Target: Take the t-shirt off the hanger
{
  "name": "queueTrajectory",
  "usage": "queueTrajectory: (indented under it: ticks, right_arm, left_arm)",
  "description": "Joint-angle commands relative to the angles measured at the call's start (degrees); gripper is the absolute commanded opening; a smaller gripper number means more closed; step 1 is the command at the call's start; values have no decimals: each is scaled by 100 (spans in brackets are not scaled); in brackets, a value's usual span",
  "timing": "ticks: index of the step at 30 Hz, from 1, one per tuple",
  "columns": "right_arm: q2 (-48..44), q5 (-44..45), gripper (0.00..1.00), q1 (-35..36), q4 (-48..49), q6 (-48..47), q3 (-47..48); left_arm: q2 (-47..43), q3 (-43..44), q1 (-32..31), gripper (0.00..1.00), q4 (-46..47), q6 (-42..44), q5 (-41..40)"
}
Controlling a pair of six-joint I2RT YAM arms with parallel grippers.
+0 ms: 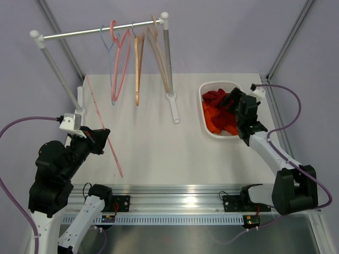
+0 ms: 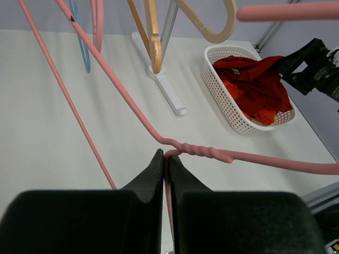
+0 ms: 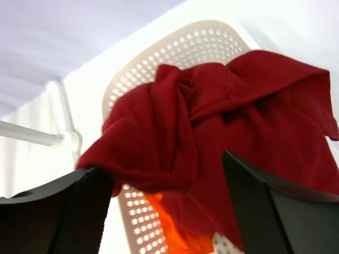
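Observation:
My left gripper [image 1: 100, 138] is shut on the neck of a bare pink wire hanger [image 1: 103, 133], just below its twisted part [image 2: 204, 151], at the table's left. The hanger's long wire slants across the table [image 2: 63, 90]. The dark red t-shirt [image 1: 217, 99] lies crumpled in the white basket [image 1: 207, 127] at the right, over an orange garment [image 1: 214, 120]. My right gripper [image 1: 241, 114] is open just above the basket; in the right wrist view its fingers [image 3: 265, 201] stand wide apart around the red t-shirt [image 3: 212, 121], holding nothing.
A clothes rail [image 1: 100, 30] on white stands crosses the back, with a blue [image 1: 107, 45], a pink [image 1: 121, 63] and two wooden hangers [image 1: 139, 63] on it. Its right post [image 1: 169, 69] stands on a white foot between the hangers and the basket.

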Motion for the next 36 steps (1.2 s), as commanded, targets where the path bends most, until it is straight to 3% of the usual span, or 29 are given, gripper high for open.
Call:
queueTrajectory:
  ticks: [1,7,10,14,16,19,22,25,29,36]
  right_arm:
    - [-875,42,91,-15,-93,233,121]
    - [-1168,153,89,-15,-181,452,-248]
    - [-799,540,80,-15,-30,619,-513]
    - [-342,472,35,-15,128,892,-574]
    - [-297,288,26,-15,181,919,-539]
    - [-595,-142,28,-7,207,892,-513]
    - [-1043,-477,42,-15,260,954,-688]
    - [-1386,-521,48,-15,216,954,-776]
    - [-1484,-626,49,-15,198,893,-803]
    - [-1510,-838,50,-15,400,901,-899]
  left_arm:
    - [101,180,-28,0,215,-120,-177]
    - [145,162,-28,0,206,-119,-634]
    - [267,197,-28,0,206,-102,-931]
    - [540,294,-28,0,232,-146,-1407]
    - [645,294,-28,0,250,-164,-1478]
    - [777,311,-28,0,294,11,-1776]
    - [1153,521,120,0,486,222,-1944]
    - [1663,706,637,0,864,328,-770]
    - [2936,1618,1901,0,1146,434,1039]
    - [4731,3305,2739,0,1279,574,2766]
